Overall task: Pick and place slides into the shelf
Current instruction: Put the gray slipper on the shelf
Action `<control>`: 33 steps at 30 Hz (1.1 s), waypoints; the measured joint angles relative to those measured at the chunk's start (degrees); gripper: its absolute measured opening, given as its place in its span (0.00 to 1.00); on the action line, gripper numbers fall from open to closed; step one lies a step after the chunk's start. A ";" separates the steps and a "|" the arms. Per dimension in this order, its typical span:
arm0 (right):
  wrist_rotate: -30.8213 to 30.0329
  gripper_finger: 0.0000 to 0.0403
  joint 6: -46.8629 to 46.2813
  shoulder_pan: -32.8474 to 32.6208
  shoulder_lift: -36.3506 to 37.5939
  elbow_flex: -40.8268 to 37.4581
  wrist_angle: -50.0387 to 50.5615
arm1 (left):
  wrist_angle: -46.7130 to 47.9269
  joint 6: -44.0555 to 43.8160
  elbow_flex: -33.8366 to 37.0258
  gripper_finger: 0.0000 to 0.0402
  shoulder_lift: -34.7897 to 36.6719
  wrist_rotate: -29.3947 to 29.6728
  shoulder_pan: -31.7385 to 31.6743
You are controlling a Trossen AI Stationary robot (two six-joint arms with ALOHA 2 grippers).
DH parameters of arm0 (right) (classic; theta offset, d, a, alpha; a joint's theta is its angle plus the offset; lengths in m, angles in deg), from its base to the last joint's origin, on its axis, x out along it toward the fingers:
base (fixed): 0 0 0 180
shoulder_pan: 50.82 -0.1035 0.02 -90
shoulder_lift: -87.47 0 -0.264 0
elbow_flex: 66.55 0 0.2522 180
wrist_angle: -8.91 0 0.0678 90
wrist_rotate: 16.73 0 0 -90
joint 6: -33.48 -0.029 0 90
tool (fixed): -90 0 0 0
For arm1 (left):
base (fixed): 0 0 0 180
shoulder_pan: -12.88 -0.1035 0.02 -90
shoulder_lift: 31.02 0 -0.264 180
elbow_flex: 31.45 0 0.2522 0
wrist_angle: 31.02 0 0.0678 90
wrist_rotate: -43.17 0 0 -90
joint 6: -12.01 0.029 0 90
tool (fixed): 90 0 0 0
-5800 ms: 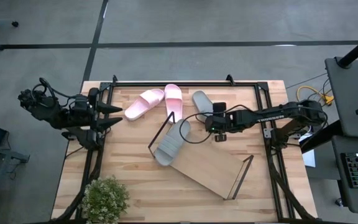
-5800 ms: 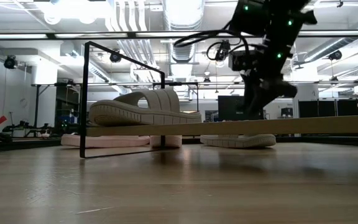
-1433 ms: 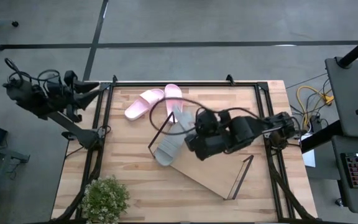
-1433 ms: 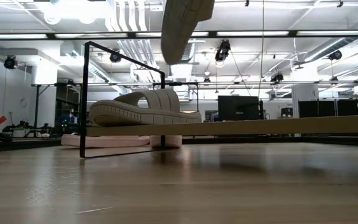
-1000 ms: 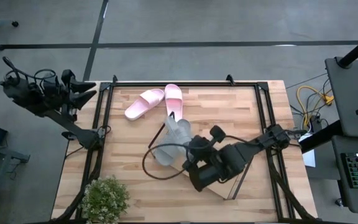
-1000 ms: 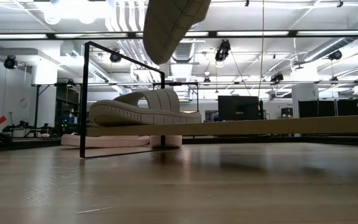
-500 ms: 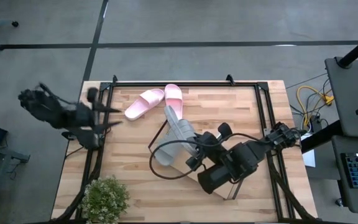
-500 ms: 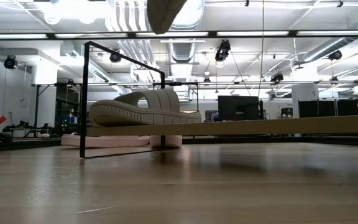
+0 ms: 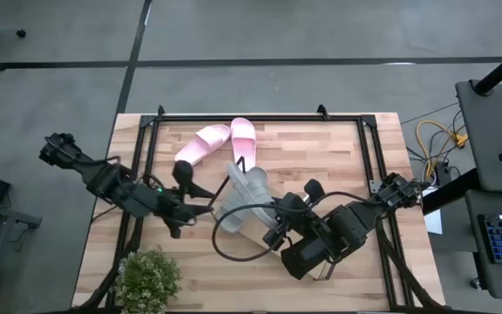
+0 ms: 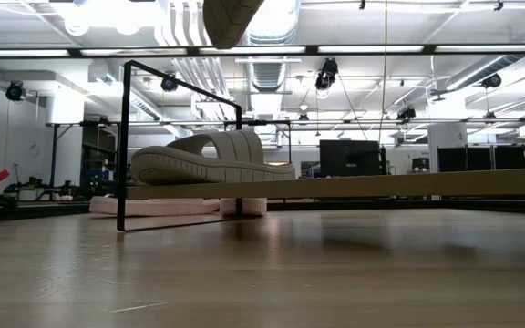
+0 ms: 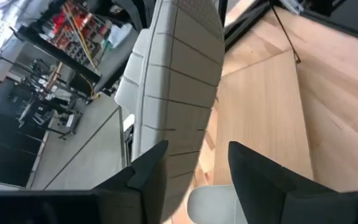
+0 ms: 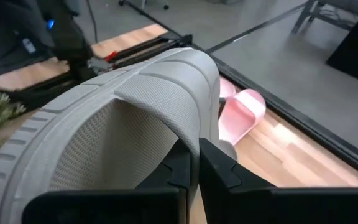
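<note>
My right gripper (image 12: 197,168) is shut on a grey slide (image 9: 247,186), which it holds above the shelf (image 10: 354,187); that slide's end shows at the top of the low view (image 10: 231,16). A second grey slide (image 10: 212,159) rests sole-down on the shelf board, next to its wire frame (image 10: 126,137). Two pink slides (image 9: 204,144) (image 9: 243,138) lie on the table at the far side. My left gripper (image 11: 197,177) is open just left of the shelf. The held slide's sole (image 11: 179,81) stands ahead of its fingers. My right gripper pinches the grey slide's wide strap (image 12: 194,134) at its edge between its two fingers. The fingers (image 12: 219,168) come slanting down from the table's right. The slide is lifted clear of the shelf and tilted, its sole turned toward my left gripper.
A potted plant (image 9: 147,277) stands at the table's near left corner. Dark frame rails (image 9: 260,116) run along the table's far edge and sides. Cables loop from my right arm (image 9: 338,231) over the shelf. Bare tabletop lies at the far right (image 9: 338,148).
My left gripper has swung in from over the table's left side rails toward the shelf and the held slide, sinking and rolling as it came. My right gripper has lifted the grey slide high; in the low view the slide has gone up.
</note>
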 joint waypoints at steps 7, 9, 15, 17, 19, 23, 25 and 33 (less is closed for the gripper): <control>0.24 0.02 8.80 -1.78 0.82 -0.02 -3.82 | 0.31 -0.45 -4.19 0.58 -5.19 1.34 -2.84; 0.41 0.02 12.26 -2.28 1.40 -0.02 -4.79 | 0.75 -0.54 -5.34 0.64 -6.09 1.33 -3.41; 0.40 0.02 19.92 -2.59 2.99 -0.02 -4.92 | 5.62 -4.55 -10.84 0.69 -7.82 -0.22 -4.78; 0.41 0.02 21.88 -2.57 3.34 -0.02 -5.79 | 8.54 -5.37 -12.22 0.69 -8.86 -0.97 -5.56; 0.28 0.02 24.18 -2.57 3.87 -0.02 -7.19 | 10.41 -6.43 -13.58 0.69 -10.02 -2.00 -6.41; 0.59 0.02 29.01 -2.57 4.41 -0.02 -11.08 | 12.42 -6.55 -15.79 0.69 -12.23 -2.24 -7.73; 2.24 0.02 30.34 -2.57 4.44 -0.02 -11.91 | 12.38 -6.51 -16.44 0.69 -13.08 -2.24 -8.41; 2.69 0.02 31.50 -2.70 4.47 -0.02 -11.37 | 12.79 -6.46 -17.81 0.62 -15.28 -2.04 -9.93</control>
